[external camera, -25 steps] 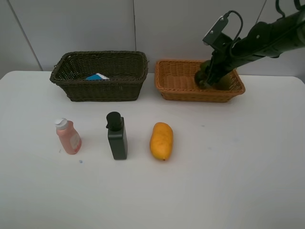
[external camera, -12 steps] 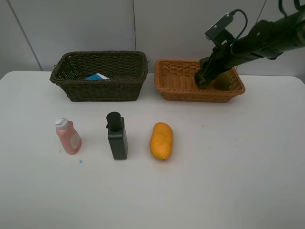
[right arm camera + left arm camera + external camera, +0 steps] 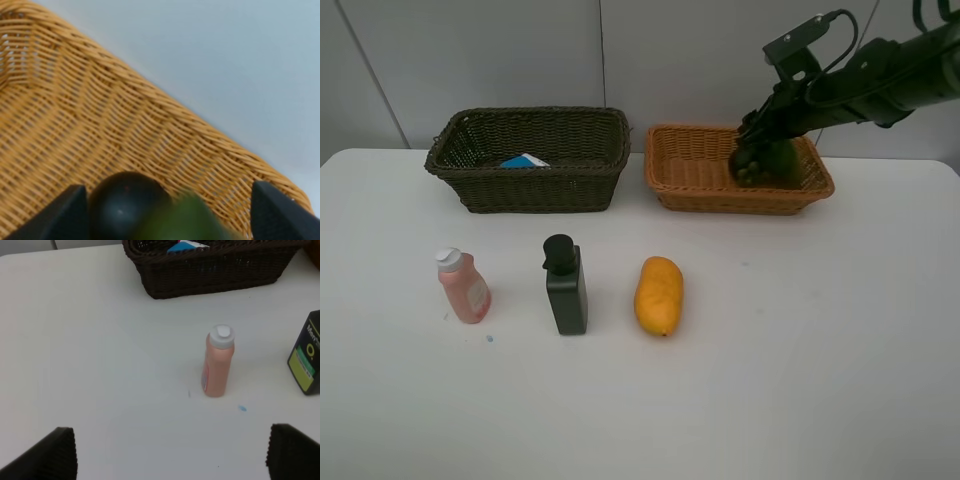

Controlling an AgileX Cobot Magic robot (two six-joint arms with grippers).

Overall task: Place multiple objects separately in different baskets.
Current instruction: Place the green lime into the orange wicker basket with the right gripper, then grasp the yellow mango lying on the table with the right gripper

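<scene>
The pink plastic bottle with white cap point(image 3: 218, 361) stands just ahead of the left gripper point(image 3: 170, 452), whose jaws are spread wide. Farther back, the right gripper point(image 3: 167, 200), also spread, flanks a dark round mangosteen point(image 3: 125, 197) and a green lime point(image 3: 190, 220) in the shallow orange-tan wicker basket point(image 3: 692, 196). A finger catching either fruit on withdrawal could flick it out.

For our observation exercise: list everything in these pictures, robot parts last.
table: one, white, under everything
deep basket: one, dark brown, back left
blue-and-white item: one, inside deep basket
shallow basket: one, orange-tan, right of deep basket
dark round fruit: one, blackish, in shallow basket
green fruit: one, green, in shallow basket
pink bottle: one, white-capped, upright, front left
pump bottle: one, black, right of pink bottle
mango: one, yellow-orange, right of pump bottle
left gripper: one, black, open, above table near pink bottle
right gripper: one, black, open, over shallow basket
</scene>
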